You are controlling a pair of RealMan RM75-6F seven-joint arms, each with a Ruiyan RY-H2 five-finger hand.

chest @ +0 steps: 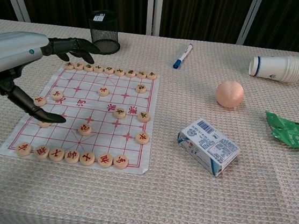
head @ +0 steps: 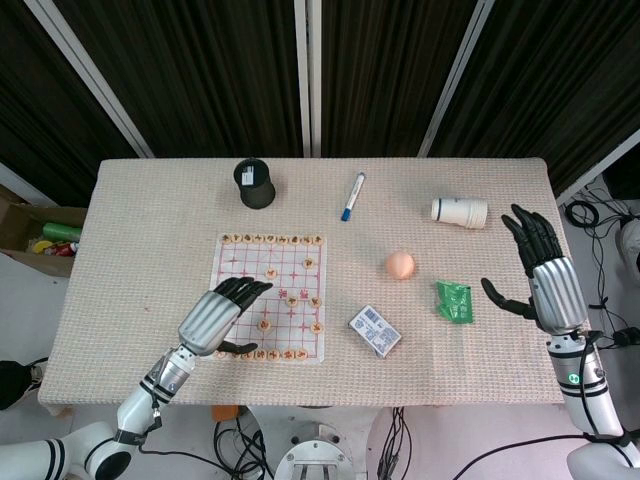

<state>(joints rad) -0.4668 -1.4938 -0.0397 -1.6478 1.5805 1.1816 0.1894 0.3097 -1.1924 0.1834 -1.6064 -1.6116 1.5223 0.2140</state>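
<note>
A Chinese chess board sheet (head: 281,272) (chest: 103,135) lies on the near left of the table. Round wooden pieces (chest: 119,113) line its far and near rows, and several stand in the middle. My left hand (head: 222,312) (chest: 15,56) hovers over the board's left side with fingers stretched out and apart, holding nothing. Its thumb (chest: 36,111) points right, above the board. My right hand (head: 543,275) is raised at the table's right edge, fingers spread and empty, right of a green packet (head: 454,301) (chest: 289,130).
A black mesh cup (head: 256,183) (chest: 104,31) stands behind the board. A blue marker (head: 352,196) (chest: 182,55), a lying stack of paper cups (head: 459,211) (chest: 276,67), an orange ball (head: 400,264) (chest: 230,93) and a small box (head: 374,331) (chest: 209,146) lie about the table.
</note>
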